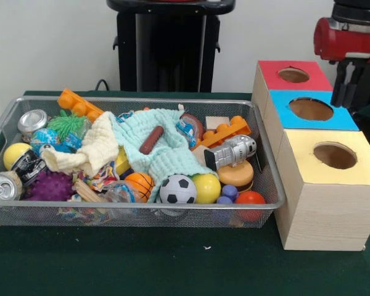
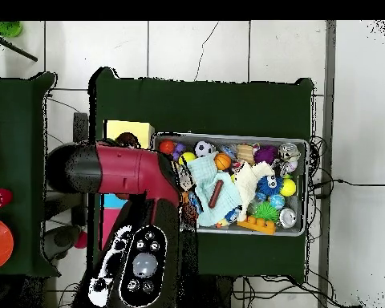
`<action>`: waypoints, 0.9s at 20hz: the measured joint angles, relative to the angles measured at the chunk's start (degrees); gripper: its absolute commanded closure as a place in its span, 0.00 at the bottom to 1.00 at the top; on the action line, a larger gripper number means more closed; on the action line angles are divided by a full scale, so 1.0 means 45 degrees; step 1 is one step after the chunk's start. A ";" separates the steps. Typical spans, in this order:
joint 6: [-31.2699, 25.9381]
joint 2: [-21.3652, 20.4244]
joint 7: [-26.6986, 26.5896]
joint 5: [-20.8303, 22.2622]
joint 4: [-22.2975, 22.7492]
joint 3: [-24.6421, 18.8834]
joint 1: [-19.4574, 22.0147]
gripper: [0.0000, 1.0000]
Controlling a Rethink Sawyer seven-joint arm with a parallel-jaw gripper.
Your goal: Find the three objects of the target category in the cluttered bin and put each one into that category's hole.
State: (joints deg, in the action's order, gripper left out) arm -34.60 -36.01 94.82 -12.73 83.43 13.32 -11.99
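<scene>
Arm moving over the sorting boxes; search step still ahead.
My gripper (image 1: pixel 347 86) hangs by the blue-topped wooden box (image 1: pixel 309 110); fingers closed and empty. Next: cross to the wire mesh bin (image 1: pixel 268 179).

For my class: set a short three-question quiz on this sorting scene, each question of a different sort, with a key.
1. True or false: the soccer ball lies inside the wire bin.
2. Which box top is nearest the camera in the front view? A red, B blue, C yellow.
3. Fill in: the brown sausage toy rests on the pale green ____.

Key
1. True.
2. C, the yellow box; the blue box and red box stand behind it.
3. Cloth.
</scene>
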 measured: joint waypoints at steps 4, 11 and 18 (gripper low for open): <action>0.0331 -0.0024 0.0000 0.0490 0.0083 -0.0140 0.0516 1.00; 0.1417 -0.0024 0.0000 0.1437 0.0389 -0.0726 0.1741 1.00; 0.2155 -0.0041 0.0000 0.2459 0.0785 -0.1506 0.2938 1.00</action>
State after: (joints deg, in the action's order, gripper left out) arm -24.90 -36.19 94.82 -1.67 86.96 6.54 1.23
